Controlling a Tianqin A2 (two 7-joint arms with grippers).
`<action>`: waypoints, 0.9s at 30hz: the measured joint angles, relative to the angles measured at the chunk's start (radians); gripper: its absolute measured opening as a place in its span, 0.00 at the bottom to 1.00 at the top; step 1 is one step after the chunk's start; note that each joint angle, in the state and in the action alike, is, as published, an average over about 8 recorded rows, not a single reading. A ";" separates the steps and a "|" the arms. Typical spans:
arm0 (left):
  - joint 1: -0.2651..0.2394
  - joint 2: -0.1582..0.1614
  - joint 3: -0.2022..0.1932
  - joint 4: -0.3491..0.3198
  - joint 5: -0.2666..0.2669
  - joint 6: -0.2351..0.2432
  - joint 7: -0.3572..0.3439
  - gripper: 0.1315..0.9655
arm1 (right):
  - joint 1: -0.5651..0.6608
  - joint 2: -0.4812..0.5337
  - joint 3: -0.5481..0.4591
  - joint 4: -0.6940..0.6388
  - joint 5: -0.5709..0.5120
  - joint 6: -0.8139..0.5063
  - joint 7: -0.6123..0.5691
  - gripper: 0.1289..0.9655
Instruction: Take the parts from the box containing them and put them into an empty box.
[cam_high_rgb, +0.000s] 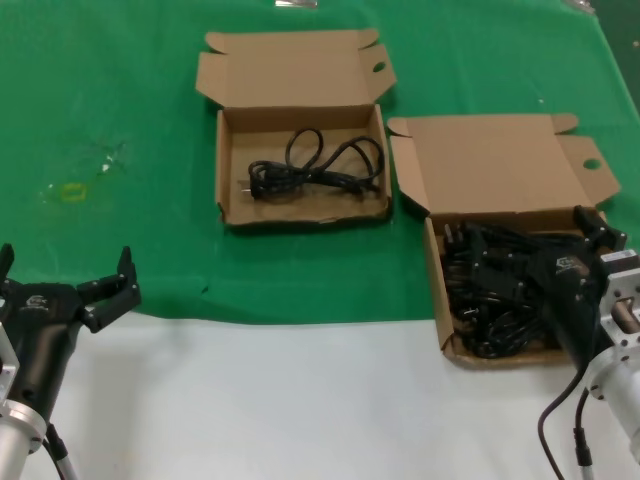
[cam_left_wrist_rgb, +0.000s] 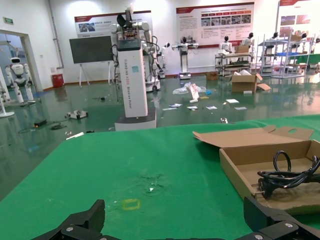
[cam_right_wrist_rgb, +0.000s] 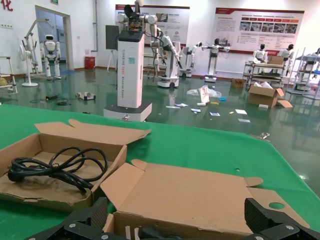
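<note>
Right end effector (cam_high_rgb: 592, 228), fingers spread and empty, poised over tangled black rubber power cords (cam_high_rgb: 495, 290) in the near-right brown cardboard box (cam_high_rgb: 436, 270); next, close on one. Left end effector (cam_high_rgb: 62, 280) idles open.

Little legible text anywhere, wall posters (cam_right_wrist_rgb: 260, 27) too small to read.

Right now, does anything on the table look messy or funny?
Mostly tidy. The one oddity is a small yellowish smudge with scuffs on the green cloth, left of the box holding one cord. Both boxes sit flat, lids open, nothing spilled.
</note>
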 joint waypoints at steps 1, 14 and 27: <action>0.000 0.000 0.000 0.000 0.000 0.000 0.000 1.00 | 0.000 0.000 0.000 0.000 0.000 0.000 0.000 1.00; 0.000 0.000 0.000 0.000 0.000 0.000 0.000 1.00 | 0.000 0.000 0.000 0.000 0.000 0.000 0.000 1.00; 0.000 0.000 0.000 0.000 0.000 0.000 0.000 1.00 | 0.000 0.000 0.000 0.000 0.000 0.000 0.000 1.00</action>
